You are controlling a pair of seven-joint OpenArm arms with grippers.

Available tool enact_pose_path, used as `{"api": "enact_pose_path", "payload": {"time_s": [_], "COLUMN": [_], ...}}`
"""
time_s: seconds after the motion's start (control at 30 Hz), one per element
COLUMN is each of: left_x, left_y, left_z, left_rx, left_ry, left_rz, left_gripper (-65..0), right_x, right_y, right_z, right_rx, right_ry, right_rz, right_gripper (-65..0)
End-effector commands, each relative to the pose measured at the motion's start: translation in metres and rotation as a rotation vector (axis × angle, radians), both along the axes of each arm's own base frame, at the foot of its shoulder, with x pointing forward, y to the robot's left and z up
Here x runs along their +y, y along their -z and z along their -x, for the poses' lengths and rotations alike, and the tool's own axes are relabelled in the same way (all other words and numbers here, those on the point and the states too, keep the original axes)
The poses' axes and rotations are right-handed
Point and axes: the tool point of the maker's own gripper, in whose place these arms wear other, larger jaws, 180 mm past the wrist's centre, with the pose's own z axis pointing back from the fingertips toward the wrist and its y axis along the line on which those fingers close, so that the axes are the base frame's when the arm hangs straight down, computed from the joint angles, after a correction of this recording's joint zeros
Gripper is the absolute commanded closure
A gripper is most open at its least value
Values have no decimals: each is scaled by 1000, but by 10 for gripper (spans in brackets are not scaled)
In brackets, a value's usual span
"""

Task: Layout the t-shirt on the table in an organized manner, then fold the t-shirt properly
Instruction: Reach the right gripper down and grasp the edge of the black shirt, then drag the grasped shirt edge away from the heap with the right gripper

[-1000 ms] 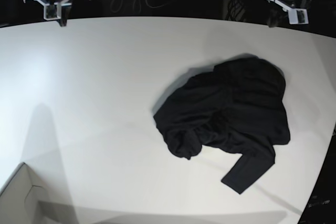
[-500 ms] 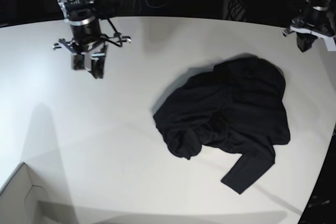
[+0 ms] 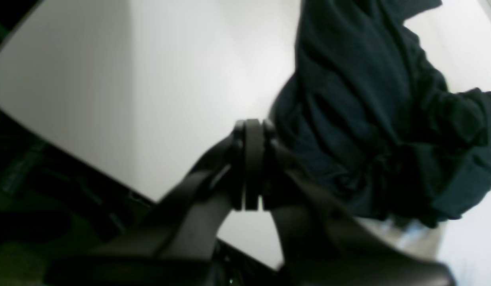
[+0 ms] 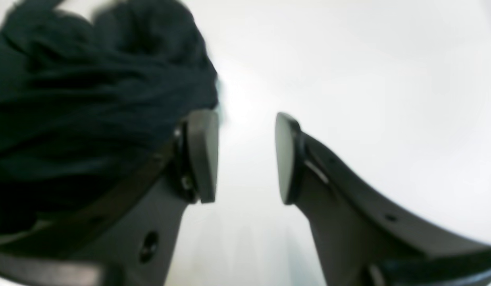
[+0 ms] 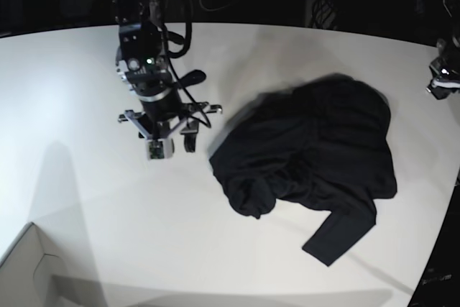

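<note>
Black and crumpled, the t-shirt (image 5: 313, 159) lies bunched toward the table's (image 5: 72, 91) right edge. The right gripper (image 5: 172, 147), jaws spread, hangs just beside it; pinching several layers risks dragging the heap. Only the left wrist view shows the left gripper (image 3: 249, 167) pressed together.

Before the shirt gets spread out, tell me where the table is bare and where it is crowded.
Bare: the table to the picture's left of the right claw, the near strip between the box corner and the shirt's sleeve, and the far strip behind the shirt. Crowded: the narrow gap between right claw and shirt, and the edge by the left claw.
</note>
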Motion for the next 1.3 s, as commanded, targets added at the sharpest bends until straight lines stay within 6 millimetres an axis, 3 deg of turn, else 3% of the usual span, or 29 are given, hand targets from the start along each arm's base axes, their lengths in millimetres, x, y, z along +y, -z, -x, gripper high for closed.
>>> {"api": "enact_pose_path", "payload": {"time_s": [0.0, 0.13, 0.23, 0.37, 0.6, 0.67, 0.9, 1.0, 1.17, 1.27], "left_x": [3, -1, -13, -23, -24, -20, -12, -6, 3, 6], "left_y": [-13, -3, 17, 35, 51, 50, 35, 28, 14, 9], "left_z": [-6, 2, 22, 49, 83, 82, 60, 52, 37, 30], "left_rx": [-39, -20, 18, 46, 67, 53, -8, -25, -58, -74], "left_ry": [8, -6, -35, -83, -156, -164, -151, -138, -115, -110], "left_rz": [-25, -1, 46, 76, 69, 53, 25, 5, -33, -43], "left_gripper": [0, 0, 0, 0, 0, 0, 0, 0, 0, 0], "right_x": [10, 43, 71, 92, 101, 99, 98, 96, 83, 73], "right_y": [-19, -26, -29, -17, -23, -20, 30, 37, 27, 10], "right_z": [-13, -19, -20, -27, -50, -55, -59, -60, -57, -41], "right_rx": [-71, -102, -115, -88, -103, -95, 46, 65, 35, -12], "right_ry": [-23, -186, -304, -380, -410, -408, -421, -420, -388, -348], "right_rz": [-16, -9, -4, 6, 32, 39, 66, 70, 65, 38], "right_gripper": [-241, -244, -290, -326, -325, -325, -323, -271, -17, 0]}}
